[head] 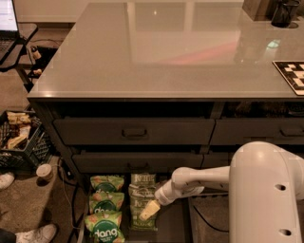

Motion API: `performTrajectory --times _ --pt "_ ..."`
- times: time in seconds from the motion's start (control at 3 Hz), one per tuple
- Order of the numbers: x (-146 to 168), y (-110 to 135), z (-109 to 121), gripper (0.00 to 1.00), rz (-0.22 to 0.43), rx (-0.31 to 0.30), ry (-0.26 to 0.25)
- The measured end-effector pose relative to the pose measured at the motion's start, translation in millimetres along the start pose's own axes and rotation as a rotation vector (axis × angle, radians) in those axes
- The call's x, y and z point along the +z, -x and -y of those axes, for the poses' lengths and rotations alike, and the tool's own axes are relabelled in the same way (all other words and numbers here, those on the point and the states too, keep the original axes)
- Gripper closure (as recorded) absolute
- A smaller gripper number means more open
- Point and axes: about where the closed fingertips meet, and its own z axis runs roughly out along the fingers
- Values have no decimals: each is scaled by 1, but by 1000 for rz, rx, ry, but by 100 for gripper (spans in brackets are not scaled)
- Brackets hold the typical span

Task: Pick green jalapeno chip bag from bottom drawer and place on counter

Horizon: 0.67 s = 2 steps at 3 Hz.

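Note:
The bottom drawer (pixel 173 225) is pulled open at the bottom centre. In it lie olive-green jalapeno chip bags (pixel 141 189) with pale label bands, stacked in a column, beside a column of brighter green "dang" bags (pixel 105 209). My gripper (pixel 148 210) reaches down from the white arm at the right and hangs directly over the lower olive bag, its pale fingertips at the bag's surface. The glossy pale-grey counter (pixel 171 47) fills the upper half of the view.
Two shut dark drawers (pixel 134 131) sit above the open one. A checkered board (pixel 292 73) lies at the counter's right edge and dark containers (pixel 284 12) at its far right. A black crate (pixel 19 137), a cup (pixel 44 171) and shoes (pixel 28 233) are on the floor at left.

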Motion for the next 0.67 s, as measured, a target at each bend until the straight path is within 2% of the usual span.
performTrajectory --times 0.67 --pt "19 -16 10 10 -14 33 28"
